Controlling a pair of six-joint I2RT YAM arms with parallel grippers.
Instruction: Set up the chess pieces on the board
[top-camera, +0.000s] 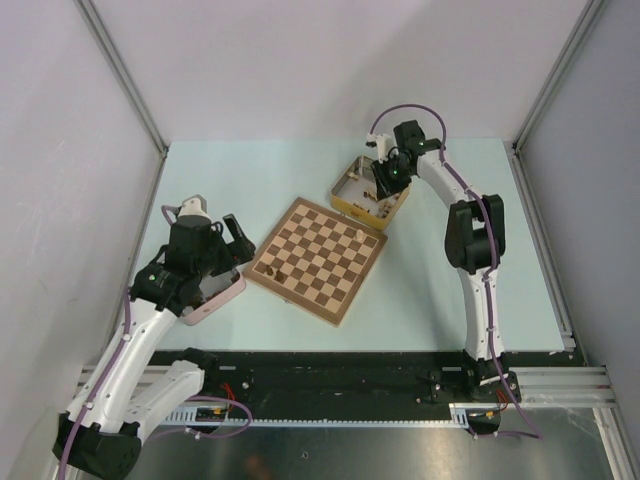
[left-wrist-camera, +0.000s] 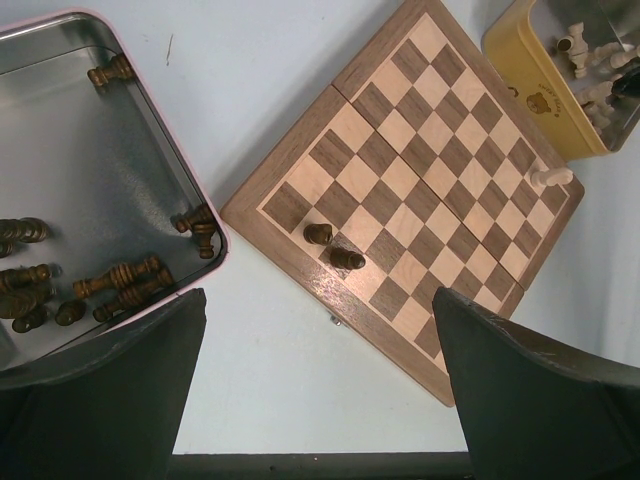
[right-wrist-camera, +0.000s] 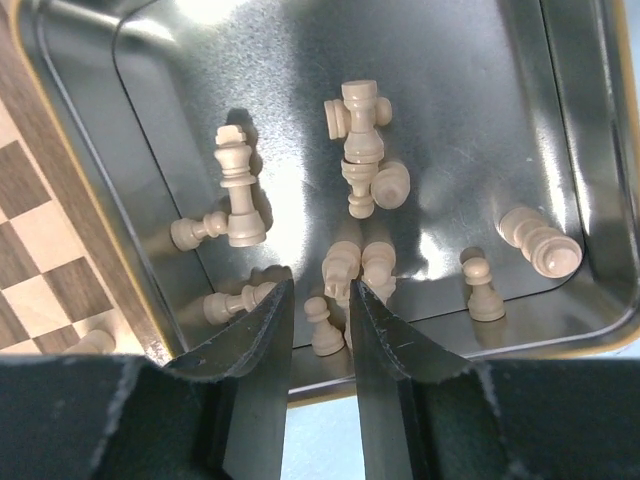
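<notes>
Right wrist view: pick step. Right gripper (right-wrist-camera: 320, 290) narrow, astride small pale wooden pawn (right-wrist-camera: 322, 326), unclamped, inside yellow metal tin (left-wrist-camera: 530, 95) far right of checkered wooden board (top-camera: 315, 260). Next: close, lift. Left gripper (left-wrist-camera: 318, 300) wide, empty.

No legible text or labels

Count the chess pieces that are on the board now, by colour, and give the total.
Dark brown pieces: 2
Pale pieces: 1
Total on the board: 3
</notes>
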